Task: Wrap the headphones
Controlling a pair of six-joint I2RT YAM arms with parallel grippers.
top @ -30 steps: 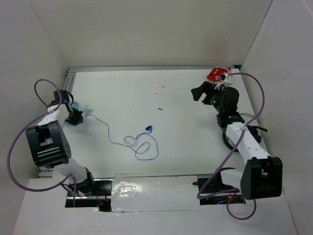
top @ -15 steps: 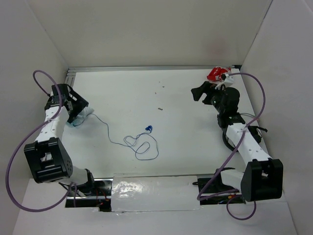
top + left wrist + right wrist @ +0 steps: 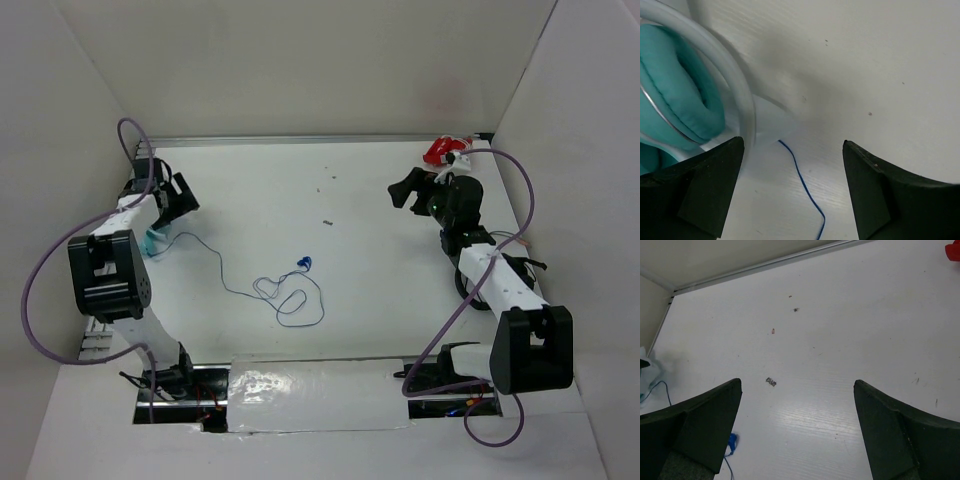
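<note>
The headphones (image 3: pixel 150 242) lie at the table's left edge; in the left wrist view a teal ear cup (image 3: pixel 675 100) and the white headband (image 3: pixel 742 107) fill the left side. Their thin dark-blue cord (image 3: pixel 225 280) runs right into loose loops (image 3: pixel 292 298) and ends at a blue plug (image 3: pixel 303 263). My left gripper (image 3: pixel 175 210) hovers open just beyond the headphones, the cord (image 3: pixel 802 180) lying between its fingers (image 3: pixel 705 185), nothing held. My right gripper (image 3: pixel 402 192) stands open at the far right, holding nothing, with the plug (image 3: pixel 732 440) well away from it.
A small red and white object (image 3: pixel 447 150) sits in the far right corner, behind my right wrist, and shows red (image 3: pixel 954 250) in that wrist's view. White walls close in the table on three sides. Small dark specks (image 3: pixel 327 222) lie mid-table.
My left gripper has opened and let go of the headphones, then swung up and toward the far left corner. The headphones stay on the table. The right arm barely shifted.
</note>
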